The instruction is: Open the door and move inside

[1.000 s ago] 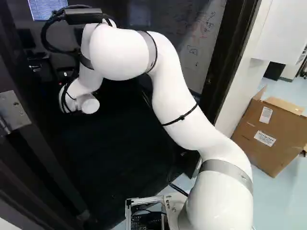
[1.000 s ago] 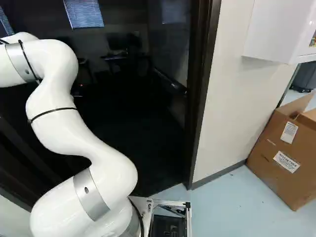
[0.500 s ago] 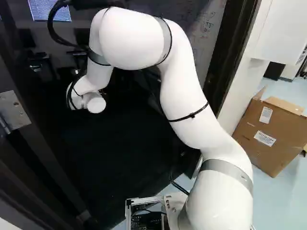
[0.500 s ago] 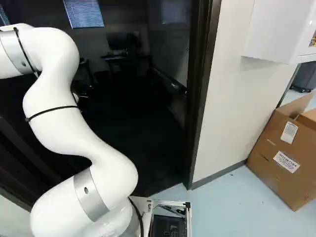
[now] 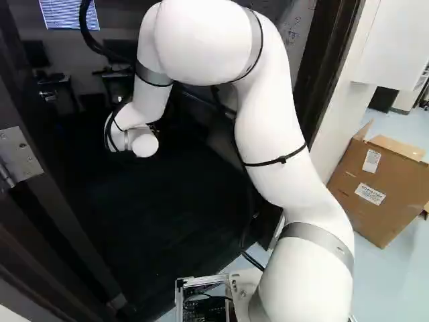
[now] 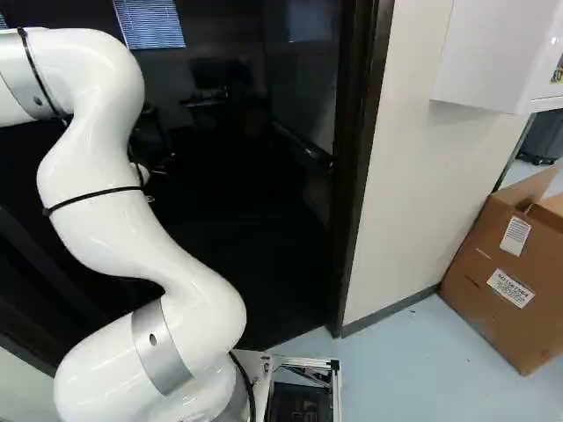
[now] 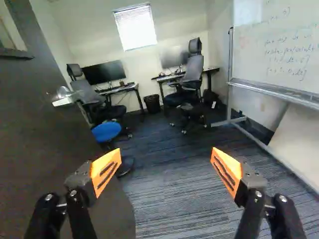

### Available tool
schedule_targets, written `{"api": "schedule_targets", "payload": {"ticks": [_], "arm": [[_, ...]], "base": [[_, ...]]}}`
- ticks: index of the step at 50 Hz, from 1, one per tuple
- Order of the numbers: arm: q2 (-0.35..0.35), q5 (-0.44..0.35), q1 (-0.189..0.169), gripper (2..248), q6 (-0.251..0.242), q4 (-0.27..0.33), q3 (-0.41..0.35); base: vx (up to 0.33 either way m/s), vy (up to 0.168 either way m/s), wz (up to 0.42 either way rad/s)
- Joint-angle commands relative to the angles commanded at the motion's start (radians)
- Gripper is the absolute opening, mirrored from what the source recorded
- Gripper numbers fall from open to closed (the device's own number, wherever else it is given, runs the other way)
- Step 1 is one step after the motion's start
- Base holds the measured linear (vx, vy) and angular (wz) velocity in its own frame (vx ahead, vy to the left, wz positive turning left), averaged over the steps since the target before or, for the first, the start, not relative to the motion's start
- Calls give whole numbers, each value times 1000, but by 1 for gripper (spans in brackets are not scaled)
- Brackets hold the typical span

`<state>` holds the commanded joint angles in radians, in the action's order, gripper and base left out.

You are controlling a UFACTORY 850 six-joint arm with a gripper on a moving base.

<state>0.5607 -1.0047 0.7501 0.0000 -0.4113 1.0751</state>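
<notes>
A white robot arm reaches through a dark doorframe into an office, its black gripper spread wide, orange pads well apart and nothing held between them. The door stands open beside the gripper, its dark face passing beyond one finger; from where I stand, I cannot tell whether the two touch. The silver door handle juts out farther ahead, clear of both fingers. Carpet stretches ahead of the gripper toward two desks with monitors, high-backed office chairs, a black wastebasket between the desks and a bright window above. A blue-seated stool sits near the door, while across from it a whiteboard marked with handwriting hangs on a metal stand. Outside the doorway, a cardboard box with raised flaps rests on the pale floor beside the wall, near a white cabinet mounted above.
</notes>
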Motion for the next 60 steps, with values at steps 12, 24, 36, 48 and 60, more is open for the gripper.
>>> {"api": "schedule_targets", "payload": {"ticks": [12, 24, 36, 48, 60], "arm": [[-39, 0, -20, 247, 0, 18, -52], [-76, 0, -41, 247, 0, 41, -100], [-114, 0, -63, 247, 0, 66, -149], [-156, 0, -84, 247, 0, 90, -201], [-198, 0, -105, 247, 0, 114, -254]], "base": [[0, 0, 0], [0, 0, 0], [0, 0, 0], [0, 0, 0], [0, 0, 0]]}}
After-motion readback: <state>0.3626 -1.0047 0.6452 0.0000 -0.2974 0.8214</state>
